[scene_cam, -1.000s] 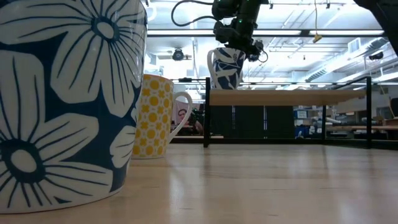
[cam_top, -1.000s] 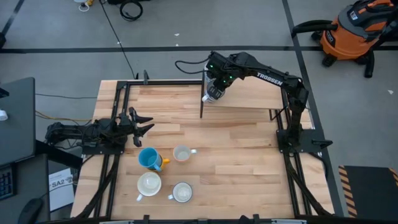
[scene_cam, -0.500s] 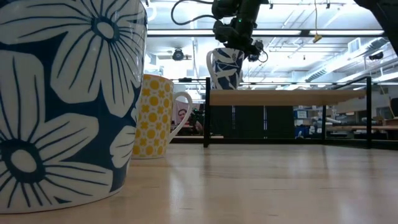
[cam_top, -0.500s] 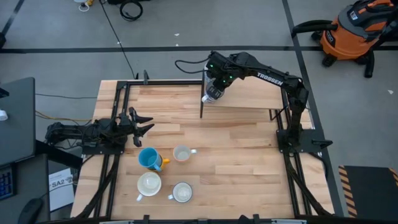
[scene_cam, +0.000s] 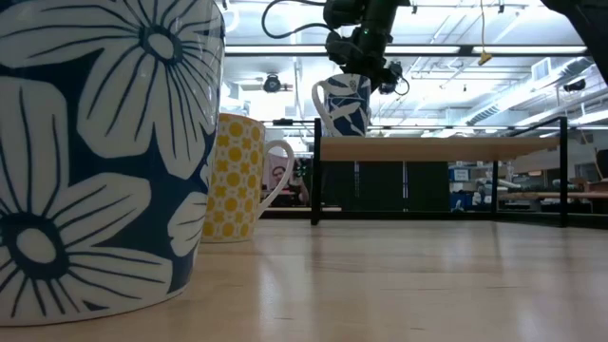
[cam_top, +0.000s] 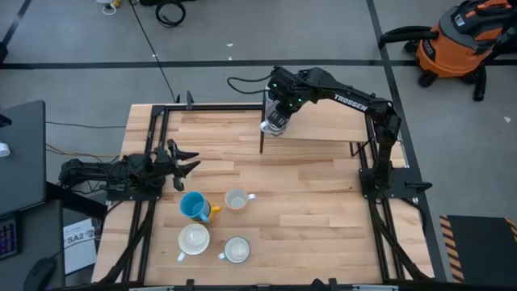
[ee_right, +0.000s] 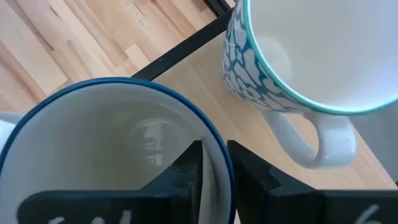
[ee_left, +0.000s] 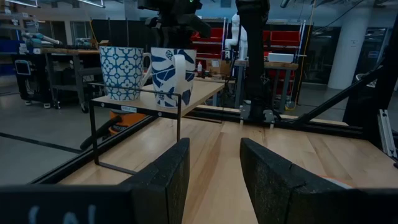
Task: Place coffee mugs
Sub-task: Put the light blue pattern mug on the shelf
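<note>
The right gripper [cam_top: 277,123], its fingers loosened astride the rim of a white ceramic mug with dark blue leaf pattern [scene_cam: 346,105], has it at the near-left corner of the raised wooden shelf on black metal legs [cam_top: 331,123]. In the low view the mug's base appears to sit at or just above the shelf top; contact cannot be confirmed. Just beside it on the shelf stands a white mug with a teal lattice pattern [ee_right: 298,59], its handle turned toward the first mug. The step in hand looks like the set-down, and doing it well means lowering straight, keeping the mug upright and wholly inside the shelf edge, clear of its neighbour's handle, and parting the fingers fully only once the base rests flat. The left gripper [cam_top: 184,160], fingers apart, waits well above the desk [cam_top: 307,210], well away from the shelf. Five more mugs, among them a bright blue mug [cam_top: 193,205], stand on the desk below the shelf's level, nearer the left arm.
</note>
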Action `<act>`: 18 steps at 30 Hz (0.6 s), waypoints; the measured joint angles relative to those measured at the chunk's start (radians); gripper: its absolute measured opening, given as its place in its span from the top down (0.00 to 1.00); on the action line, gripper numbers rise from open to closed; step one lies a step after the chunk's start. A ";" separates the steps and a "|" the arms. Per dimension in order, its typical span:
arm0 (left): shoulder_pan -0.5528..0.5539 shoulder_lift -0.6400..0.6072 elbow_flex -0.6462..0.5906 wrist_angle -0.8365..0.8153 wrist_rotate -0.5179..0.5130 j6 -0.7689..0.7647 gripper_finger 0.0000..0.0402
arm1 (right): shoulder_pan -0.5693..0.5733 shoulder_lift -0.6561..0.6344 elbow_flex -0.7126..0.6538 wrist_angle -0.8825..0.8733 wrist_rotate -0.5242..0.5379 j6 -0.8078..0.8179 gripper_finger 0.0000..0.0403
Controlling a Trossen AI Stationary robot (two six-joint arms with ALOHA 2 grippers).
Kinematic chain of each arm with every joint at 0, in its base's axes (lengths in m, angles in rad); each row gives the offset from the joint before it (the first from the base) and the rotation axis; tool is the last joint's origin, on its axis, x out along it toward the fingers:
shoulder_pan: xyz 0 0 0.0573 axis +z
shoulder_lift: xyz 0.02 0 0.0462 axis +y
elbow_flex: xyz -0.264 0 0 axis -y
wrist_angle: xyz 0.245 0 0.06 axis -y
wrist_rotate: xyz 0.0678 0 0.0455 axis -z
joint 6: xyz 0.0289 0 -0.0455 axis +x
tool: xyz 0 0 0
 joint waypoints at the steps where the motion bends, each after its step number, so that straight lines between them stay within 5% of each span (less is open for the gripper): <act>1: 0.000 0.000 0.000 0.000 0.000 0.000 0.63 | 0.000 0.000 0.000 0.000 0.000 0.000 0.79; 18: 0.000 0.000 0.000 0.000 0.000 0.000 0.63 | -0.003 0.000 0.000 0.014 0.056 0.000 0.73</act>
